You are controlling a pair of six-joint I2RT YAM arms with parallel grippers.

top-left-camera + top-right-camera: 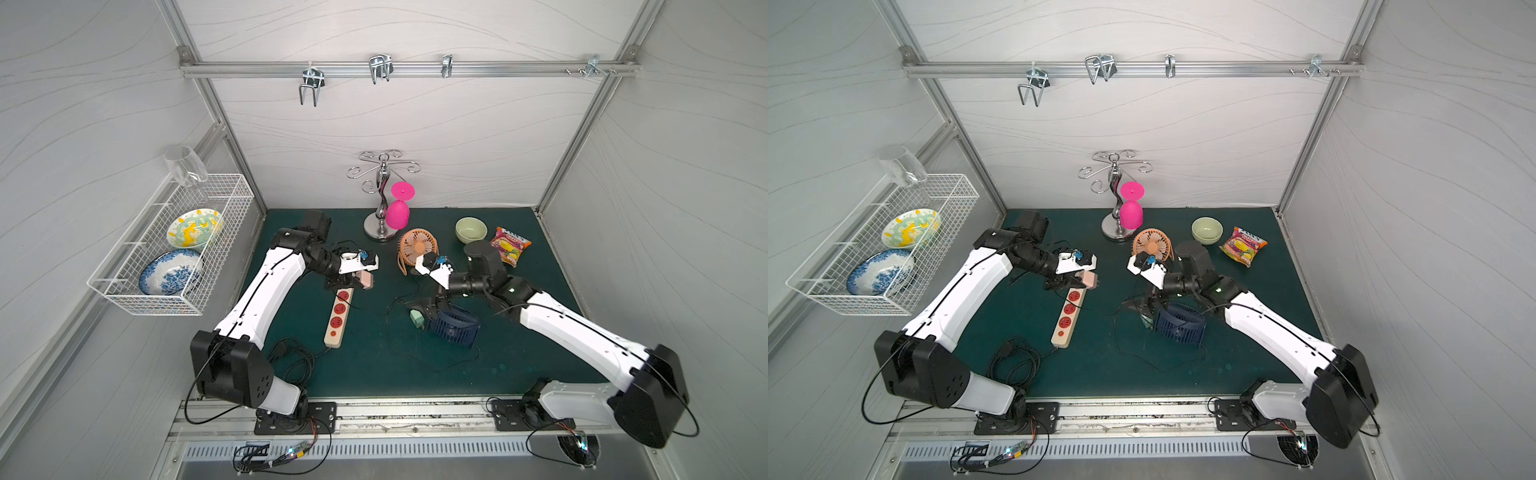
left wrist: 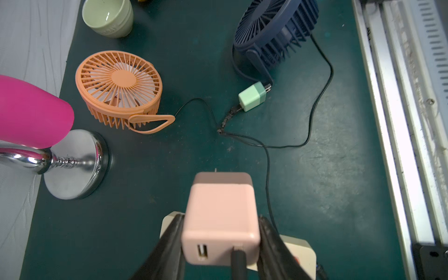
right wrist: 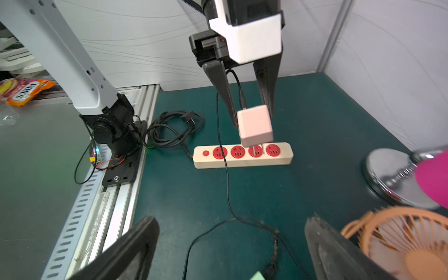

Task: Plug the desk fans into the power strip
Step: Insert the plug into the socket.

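Prongs of the pink charger plug hovered at the power strip lying on the desk; the left hand pinched the plug's flat sides. It looked light, rigid, probably slippery. The right hand gaped empty.

Pink adapter over power strip

Open mat between power strip and navy fan, thin cord crossing; coiled cord near strip end.

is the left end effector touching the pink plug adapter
Touching. The left wrist view shows the left end effector with both fingers pressed flat against opposite sides of the pink plug adapter, with no gap on either side.
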